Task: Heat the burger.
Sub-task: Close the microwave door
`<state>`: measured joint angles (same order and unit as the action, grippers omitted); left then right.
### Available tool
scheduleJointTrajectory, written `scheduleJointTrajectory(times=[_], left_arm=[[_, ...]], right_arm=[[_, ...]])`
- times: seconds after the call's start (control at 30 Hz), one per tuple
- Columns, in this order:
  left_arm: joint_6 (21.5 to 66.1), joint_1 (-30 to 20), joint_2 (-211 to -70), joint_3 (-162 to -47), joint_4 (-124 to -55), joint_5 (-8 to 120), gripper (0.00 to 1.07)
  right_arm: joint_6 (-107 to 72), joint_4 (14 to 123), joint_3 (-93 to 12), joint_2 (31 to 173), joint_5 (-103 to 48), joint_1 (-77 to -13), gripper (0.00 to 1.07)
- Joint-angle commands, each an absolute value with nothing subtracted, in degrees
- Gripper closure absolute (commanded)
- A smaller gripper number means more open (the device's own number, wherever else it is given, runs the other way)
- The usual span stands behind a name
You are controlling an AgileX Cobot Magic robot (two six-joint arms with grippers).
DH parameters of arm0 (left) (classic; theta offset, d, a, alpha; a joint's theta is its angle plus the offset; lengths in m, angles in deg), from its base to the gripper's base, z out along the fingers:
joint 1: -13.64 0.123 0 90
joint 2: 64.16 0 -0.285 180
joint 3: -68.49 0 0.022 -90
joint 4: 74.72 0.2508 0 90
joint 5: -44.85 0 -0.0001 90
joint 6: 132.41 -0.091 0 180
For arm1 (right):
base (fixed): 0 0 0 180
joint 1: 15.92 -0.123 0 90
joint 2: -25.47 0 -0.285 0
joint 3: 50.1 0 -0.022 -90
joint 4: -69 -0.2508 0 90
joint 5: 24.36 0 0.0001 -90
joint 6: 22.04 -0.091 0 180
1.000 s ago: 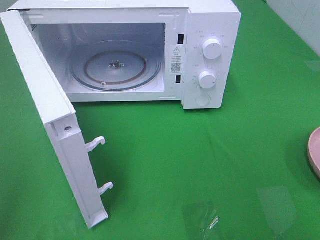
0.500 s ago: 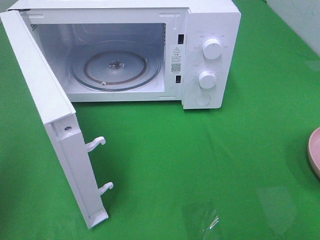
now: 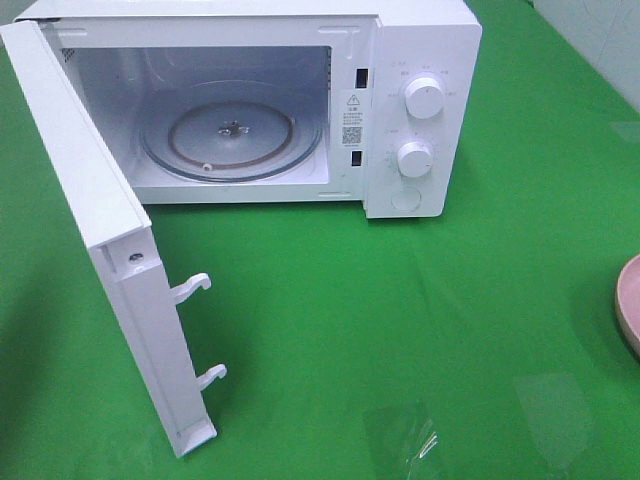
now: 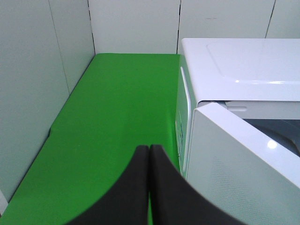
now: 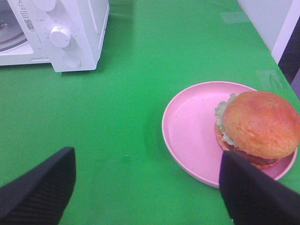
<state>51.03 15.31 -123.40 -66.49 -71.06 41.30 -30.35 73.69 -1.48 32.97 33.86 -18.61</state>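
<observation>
The burger (image 5: 258, 124), with a glossy brown bun and a green lettuce frill, sits on the right side of a round pink plate (image 5: 187, 126). My right gripper (image 5: 147, 197) hovers open just short of the plate, one finger (image 5: 42, 187) over bare cloth and the other finger (image 5: 253, 192) at the plate's near rim, holding nothing. The white microwave (image 3: 420, 60) stands at the back of the table, its door (image 3: 110, 250) swung wide and the glass turntable (image 3: 230, 135) bare. My left gripper (image 4: 149, 147) is shut on nothing beside the microwave's left side. In the high view neither gripper shows.
Green cloth covers the table (image 3: 400, 320). Only a sliver of the pink plate (image 3: 630, 300) shows at the right edge of the high view. Two white latch hooks (image 3: 190, 288) stick out of the door's inner face. Pale wall panels (image 4: 42, 93) border the table's left side.
</observation>
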Motion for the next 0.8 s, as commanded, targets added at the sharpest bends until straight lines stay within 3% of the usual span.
scheduleJointTrajectory(times=[0.03, 0.13, 0.4, 0.6, 0.8], left_arm=[[51.03, 15.31, -128.67, -66.84, -69.34, 33.27, 1.07], [51.37, 15.31, -130.96, -65.64, -68.48, 28.23, 1.07], [51.54, 15.31, -139.84, -52.69, -65.61, -0.13, 1.07], [51.66, 15.31, -145.97, -49.82, -65.5, -6.66, 1.07], [51.77, 15.31, -152.16, -49.36, -58.16, -9.58, 1.07]], right_arm=[[-29.77, 73.75, -1.36, 31.6, 32.94, -18.15, 0.31], [-29.77, 73.75, -1.36, 31.6, 32.94, -18.15, 0.31], [-29.77, 73.75, -1.36, 31.6, 32.94, -18.15, 0.31], [-29.77, 73.75, -1.36, 31.6, 32.94, -18.15, 0.31], [-29.77, 73.75, -1.36, 31.6, 32.94, -18.15, 0.31]])
